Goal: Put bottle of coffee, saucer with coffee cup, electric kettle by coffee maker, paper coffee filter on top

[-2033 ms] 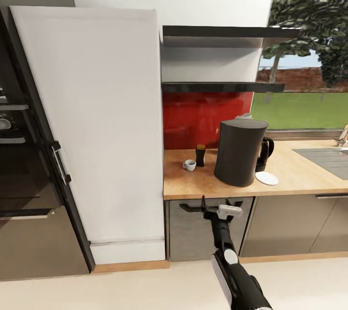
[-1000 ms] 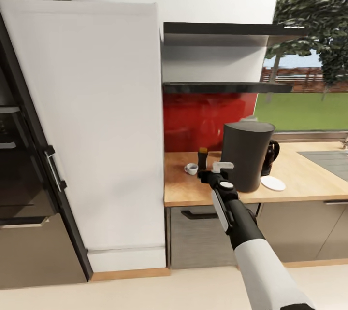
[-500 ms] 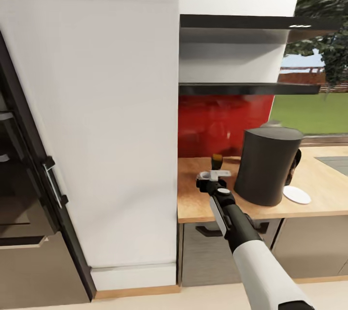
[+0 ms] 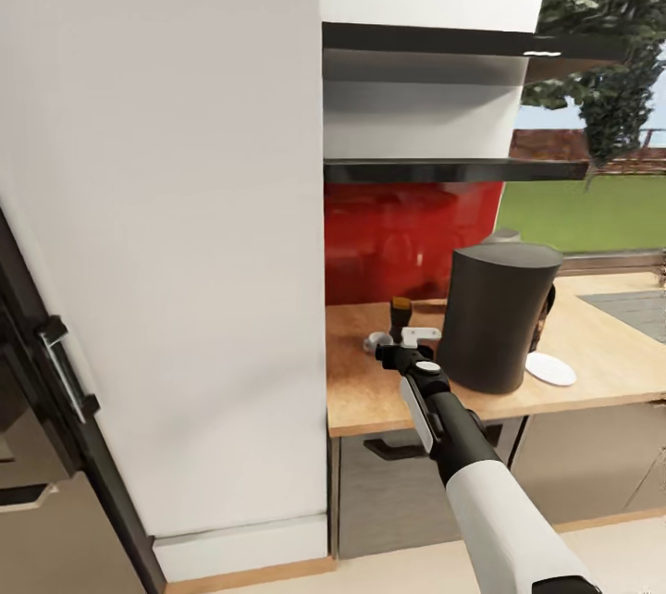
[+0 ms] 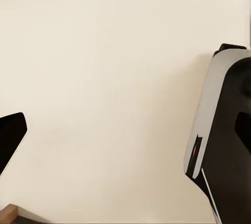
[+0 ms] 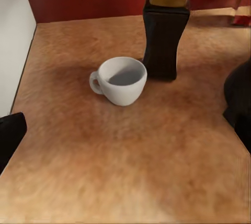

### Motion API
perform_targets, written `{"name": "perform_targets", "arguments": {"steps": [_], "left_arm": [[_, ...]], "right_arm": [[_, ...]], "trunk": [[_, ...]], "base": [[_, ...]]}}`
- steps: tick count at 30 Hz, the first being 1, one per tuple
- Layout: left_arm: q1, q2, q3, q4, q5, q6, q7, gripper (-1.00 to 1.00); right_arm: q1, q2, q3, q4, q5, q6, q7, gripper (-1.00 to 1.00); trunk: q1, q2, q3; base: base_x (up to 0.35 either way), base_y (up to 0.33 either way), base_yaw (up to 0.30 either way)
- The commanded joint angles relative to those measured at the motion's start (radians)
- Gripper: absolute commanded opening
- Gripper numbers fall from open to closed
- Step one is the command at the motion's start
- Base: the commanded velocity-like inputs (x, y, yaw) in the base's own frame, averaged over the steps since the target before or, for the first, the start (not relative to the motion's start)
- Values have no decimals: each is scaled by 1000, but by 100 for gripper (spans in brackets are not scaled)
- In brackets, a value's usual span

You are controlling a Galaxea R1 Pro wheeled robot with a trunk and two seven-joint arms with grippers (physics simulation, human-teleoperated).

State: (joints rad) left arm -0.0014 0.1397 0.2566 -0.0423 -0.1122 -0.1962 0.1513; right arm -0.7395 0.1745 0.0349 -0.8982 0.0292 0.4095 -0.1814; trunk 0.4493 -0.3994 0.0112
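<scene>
The right gripper (image 4: 404,341) is being held low over the countertop (image 4: 370,390), its jaws spread wide, with the coffee cup (image 6: 121,80) just ahead, beside the bottle of coffee (image 6: 166,30).

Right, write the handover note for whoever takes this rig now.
Right gripper: over the countertop, jaws open, empty, aimed at the coffee cup.
Left gripper: jaws open, empty, facing a blank pale surface.
Coffee cup stands upright on the bare counter, just in front of the bottle of coffee.
Coffee maker is on the counter, something pale on top; the saucer lies bare on its far side; the electric kettle is mostly hidden behind it.
Done: bottle on the counter.
Left: cup onto saucer.
</scene>
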Motion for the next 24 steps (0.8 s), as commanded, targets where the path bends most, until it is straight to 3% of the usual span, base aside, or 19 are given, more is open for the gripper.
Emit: {"name": "perform_targets", "arguments": {"steps": [1,8,16,24], "left_arm": [[0,0,7,1,-11,-3,3,100],[4,1,7,10,-11,1,3,100],[9,2,6,49,-11,86,4,100],[10,1,6,51,-11,90,4,100]], "right_arm": [[0,0,2,-1,3,6,-4,100],[0,0,2,27,3,6,-4,100],[0,0,2,52,3,6,-5,100],[0,0,2,97,4,10,-7,100]], "trunk": [[1,-1,0],[1,-1,0],[1,-1,0],[1,-1,0]], "base": [[191,0,-90],[141,4,-24],[4,0,-119],[145,19,-5]]}}
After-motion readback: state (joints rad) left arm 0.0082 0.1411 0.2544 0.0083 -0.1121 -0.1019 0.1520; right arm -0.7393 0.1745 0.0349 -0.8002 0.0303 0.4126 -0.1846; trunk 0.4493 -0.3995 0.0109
